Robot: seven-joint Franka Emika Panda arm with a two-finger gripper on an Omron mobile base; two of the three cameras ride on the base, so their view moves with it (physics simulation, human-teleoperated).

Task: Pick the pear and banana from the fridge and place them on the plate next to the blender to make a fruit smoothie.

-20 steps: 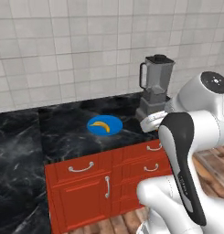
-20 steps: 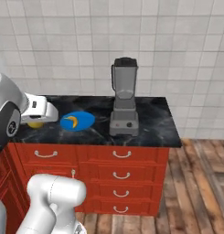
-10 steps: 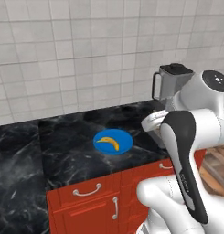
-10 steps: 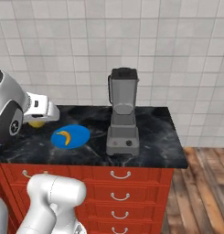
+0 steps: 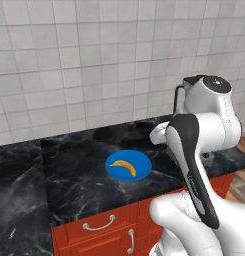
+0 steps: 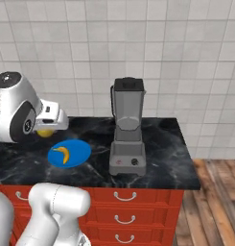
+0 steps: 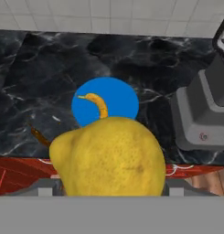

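I hold the pear in my gripper, jaws spread wide around its yellow, dimpled body; in the hand view it bulges up right in front of the camera, and my fingertips show on either side of it. In the right base view a bit of that yellow peeks out under my hand, which hangs above the counter just beyond the plate's far-left edge.

The plate is my landmark: round, bright blue, flat on the black marble. The banana lies on the plate, curved, its stem end nearly at the rim. In the hand view the pear covers the near edge of the plate, and the banana shows just past it. The blender stands upright to the right of the plate, close beside it without touching, grey base forward, dark jar and black lid above. Red drawers run below the plate's counter; white tiles rise behind it.
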